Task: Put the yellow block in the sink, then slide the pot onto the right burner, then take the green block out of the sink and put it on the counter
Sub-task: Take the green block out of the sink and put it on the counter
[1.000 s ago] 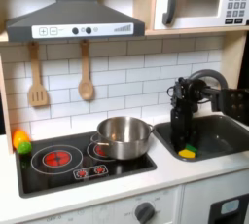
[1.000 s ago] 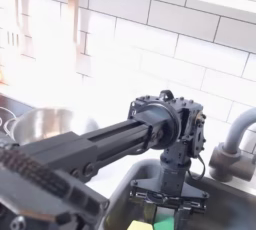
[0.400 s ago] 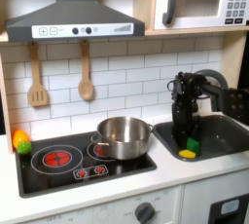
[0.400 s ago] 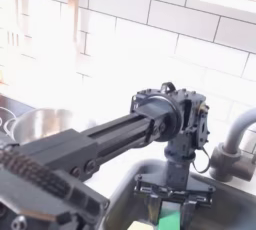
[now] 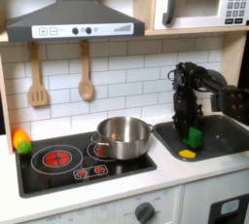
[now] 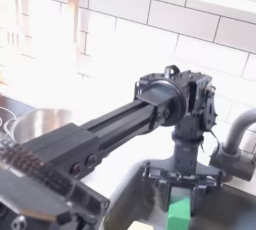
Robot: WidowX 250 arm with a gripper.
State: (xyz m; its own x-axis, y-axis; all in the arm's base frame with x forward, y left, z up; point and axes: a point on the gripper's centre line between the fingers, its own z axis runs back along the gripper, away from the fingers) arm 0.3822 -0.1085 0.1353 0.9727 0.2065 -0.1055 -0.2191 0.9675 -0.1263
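The green block (image 5: 195,136) now hangs clear above the sink (image 5: 226,135), lifted from the basin floor where it lay a second ago. The tool (image 5: 193,130) is clamped on it from above. The yellow block (image 5: 188,154) lies below in the sink. The pot (image 5: 123,136) sits on the right burner (image 5: 109,151).

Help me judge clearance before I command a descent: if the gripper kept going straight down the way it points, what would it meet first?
The gripper, shut on the green block, points down into the sink. The yellow block lies just beside that spot, not straight below, so the held block would probably touch the basin floor first; depth is unclear.
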